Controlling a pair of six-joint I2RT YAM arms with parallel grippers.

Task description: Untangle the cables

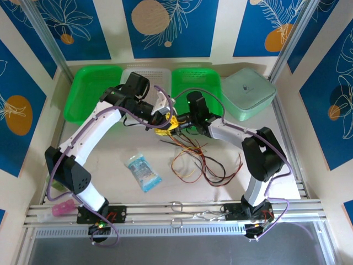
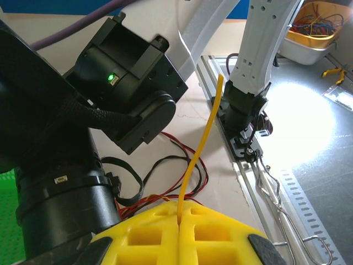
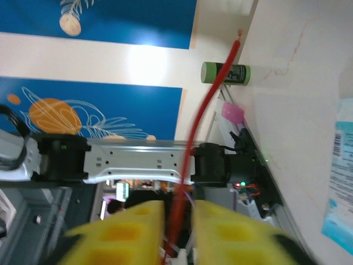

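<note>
Pale tabletop (image 1: 113,165) carries the cables (image 1: 204,163), tangled past counting, just five o'clock of centre; left gripper (image 2: 179,221) pinches one orange-yellow wire (image 2: 201,143), right gripper (image 3: 177,223), blurred, is closing on one red wire (image 3: 207,110)

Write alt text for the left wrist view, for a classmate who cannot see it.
The yellow left gripper is shut on a thin orange cable that rises from between its jaws. Behind, red and dark cables lie looped on the pale table, beside a black arm housing and a white arm's base.
</note>
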